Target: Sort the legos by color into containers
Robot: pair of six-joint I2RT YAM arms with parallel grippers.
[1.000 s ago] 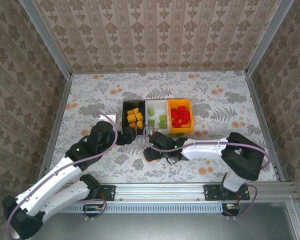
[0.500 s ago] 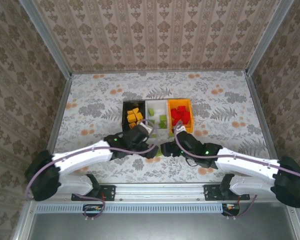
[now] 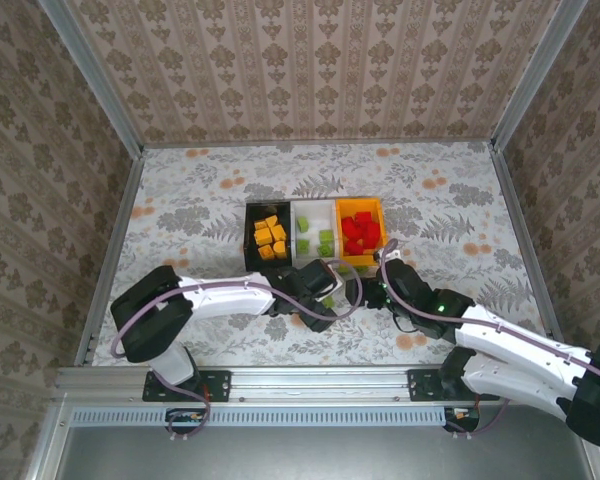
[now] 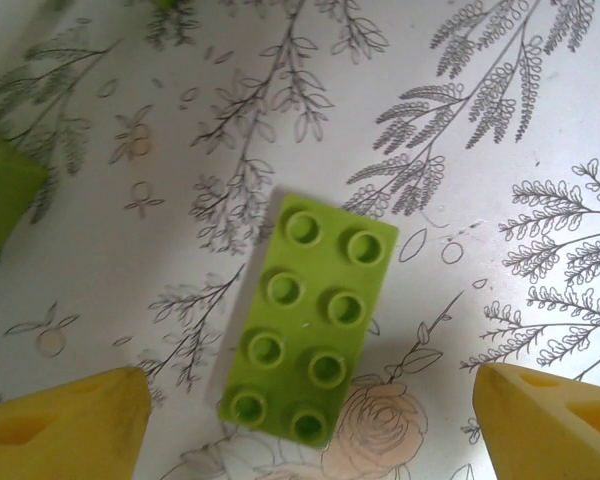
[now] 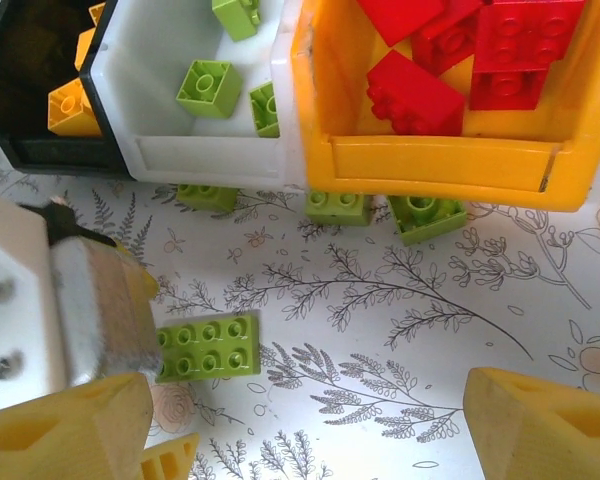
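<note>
Brick, left wrist view: light green two-by-four brick (image 4: 310,320) lies flat on the cloth, studs up; its long axis runs steeply from lower left to upper right, tilted a little off the view's upright
Left gripper (image 4: 305,425): released; its yellow fingertips (image 4: 65,425) stand on either side of the brick's near end, both apart from it
Neighbour: a second green brick (image 4: 5,200) sits at the left edge, cut off by the frame

Brick, right wrist view: the two-by-four's long axis runs almost straight across, rising slightly to the right; it lies just beside the left gripper's pale housing, in front of the bins
Right gripper (image 5: 305,430): spread wide, nothing between the jaws
Bins: black bin (image 5: 40,152), white bin (image 5: 210,160) and orange bin (image 5: 430,165) stand in a row, walls touching; orange-yellow bricks (image 5: 65,105) in the black, green bricks (image 5: 208,87) in the white, red bricks (image 5: 415,92) in the orange
Strays: three loose green bricks (image 5: 338,207) rest on the cloth right against the bins' front walls

Surface, top view: floral tablecloth (image 3: 200,190), grey leaves with orange blooms
Room: patterned wallpaper panels (image 3: 320,70) close three sides; an aluminium rail (image 3: 320,380) runs along the near edge
Arms: both reach inward to the cloth just in front of the bins
</note>
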